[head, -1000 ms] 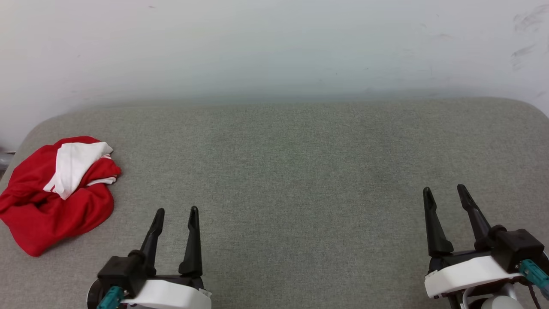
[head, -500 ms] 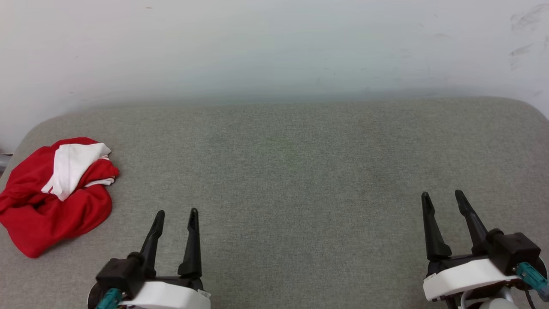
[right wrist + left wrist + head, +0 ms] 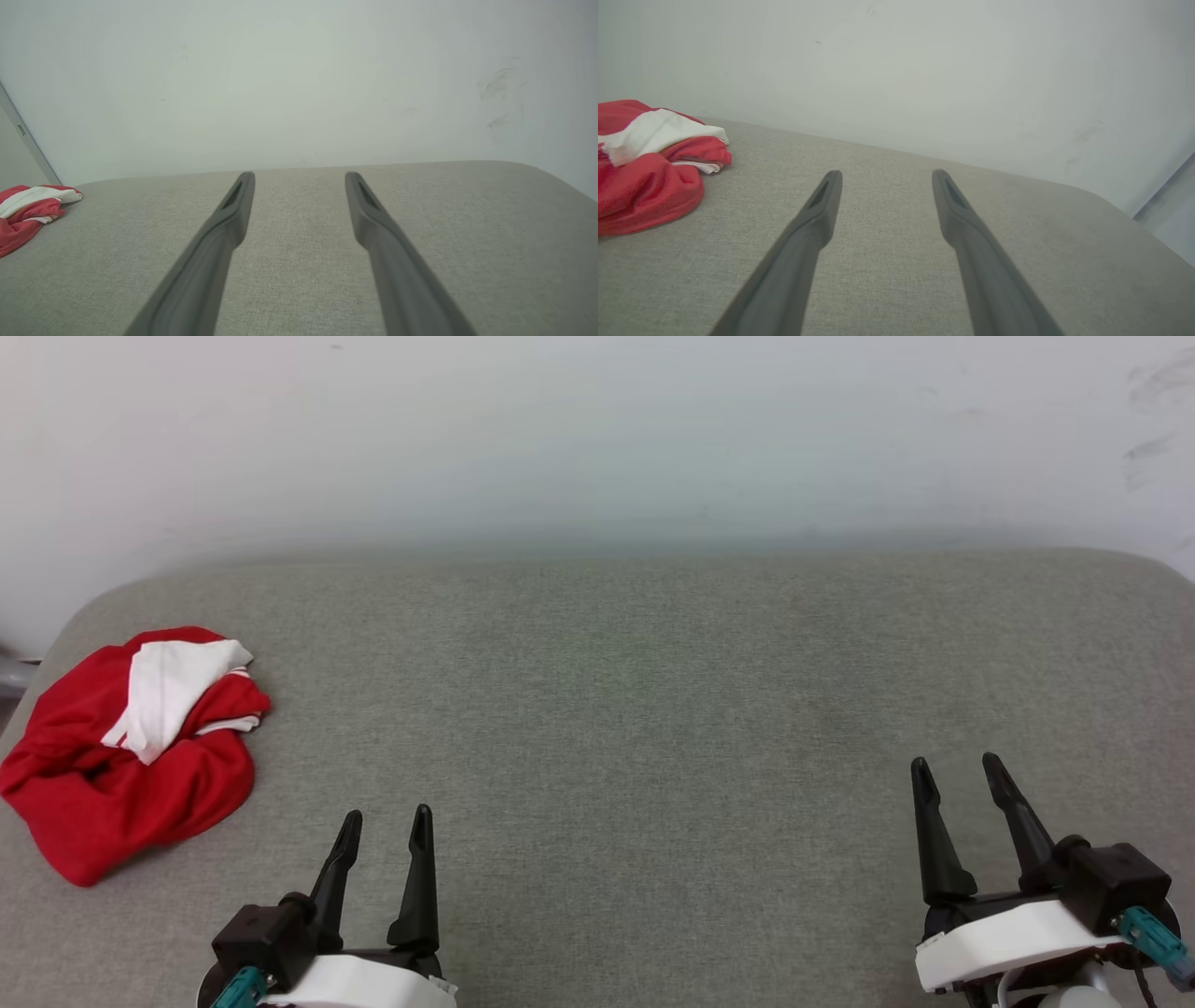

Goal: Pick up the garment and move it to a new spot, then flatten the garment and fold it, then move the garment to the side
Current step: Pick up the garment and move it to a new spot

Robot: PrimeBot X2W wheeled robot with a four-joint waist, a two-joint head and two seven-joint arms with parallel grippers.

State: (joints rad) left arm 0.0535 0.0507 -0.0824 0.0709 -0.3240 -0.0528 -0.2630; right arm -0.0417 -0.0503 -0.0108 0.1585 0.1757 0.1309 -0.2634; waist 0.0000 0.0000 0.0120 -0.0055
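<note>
Garment (image 3: 131, 751) bunched in a heap at far left of grey cushion (image 3: 635, 709), left gripper (image 3: 385, 821) and right gripper (image 3: 954, 767) both spread, holding nothing.

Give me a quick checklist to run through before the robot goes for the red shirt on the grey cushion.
1. The left gripper open, holding nothing: ok.
2. The right gripper open, holding nothing: ok.
3. The garment in plain sight at the left end of the cushion, nearer the left gripper: ok.
4. Bare cushion between the left gripper and the garment: ok.
5. The garment flat enough to fold: not ok, it lies crumpled.
6. A collar or hem to grab: cannot tell.
</note>
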